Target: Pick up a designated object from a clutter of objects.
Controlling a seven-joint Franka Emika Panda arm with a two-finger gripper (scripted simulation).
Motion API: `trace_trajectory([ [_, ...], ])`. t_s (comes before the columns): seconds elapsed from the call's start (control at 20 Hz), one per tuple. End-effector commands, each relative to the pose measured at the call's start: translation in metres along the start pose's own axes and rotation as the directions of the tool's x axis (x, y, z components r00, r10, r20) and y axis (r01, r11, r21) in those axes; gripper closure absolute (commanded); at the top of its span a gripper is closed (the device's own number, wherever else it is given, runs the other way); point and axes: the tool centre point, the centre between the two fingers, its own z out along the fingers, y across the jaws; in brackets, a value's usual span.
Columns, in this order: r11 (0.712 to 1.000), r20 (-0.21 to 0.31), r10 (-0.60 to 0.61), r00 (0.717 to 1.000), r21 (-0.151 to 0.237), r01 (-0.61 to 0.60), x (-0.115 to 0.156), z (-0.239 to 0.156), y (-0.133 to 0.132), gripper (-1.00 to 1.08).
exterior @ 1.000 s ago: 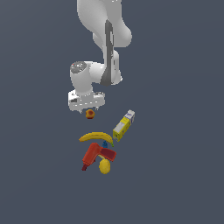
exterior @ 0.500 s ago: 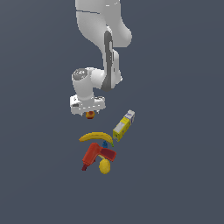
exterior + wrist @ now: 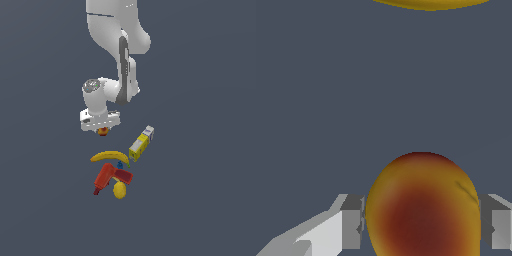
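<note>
Smooth matt fruit (image 3: pixel 423 210)

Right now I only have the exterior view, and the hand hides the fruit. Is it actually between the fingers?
Observer: Yes. In the wrist view the orange-red fruit sits between both fingers of the gripper.
Operator: Any gap at the pads?
Observer: None visible; each finger meets the fruit's side.
Operator: Anything else close ahead of the gripper?
Observer: Only the banana, at the frame edge, apart from the fruit with bare floor between.
</note>
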Motion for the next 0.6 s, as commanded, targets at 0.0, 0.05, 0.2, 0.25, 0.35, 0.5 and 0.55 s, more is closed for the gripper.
trace_trajectory([
  [0.0, 1.0, 0.001, 0.0, 1.0, 0.0, 0.0, 0.0, 0.0, 0.0, 1.08],
  [0.05, 1.0, 0.001, 0.0, 1.0, 0.0, 0.0, 0.0, 0.0, 0.0, 1.08],
  [0.2, 1.0, 0.0, 0.0, 1.0, 0.0, 0.0, 0.0, 0.0, 0.0, 1.08],
  [0.25, 1.0, 0.0, 0.0, 1.0, 0.0, 0.0, 0.0, -0.001, 0.0, 1.08],
  [0.35, 1.0, 0.0, 0.0, 1.0, 0.0, 0.0, 0.002, -0.003, 0.0, 1.08],
  [0.5, 1.0, 0.0, 0.0, 1.0, 0.0, 0.0, 0.005, -0.01, 0.001, 1.08],
  [0.55, 1.0, 0.0, 0.0, 1.0, 0.0, 0.0, 0.007, -0.013, 0.001, 1.08],
])
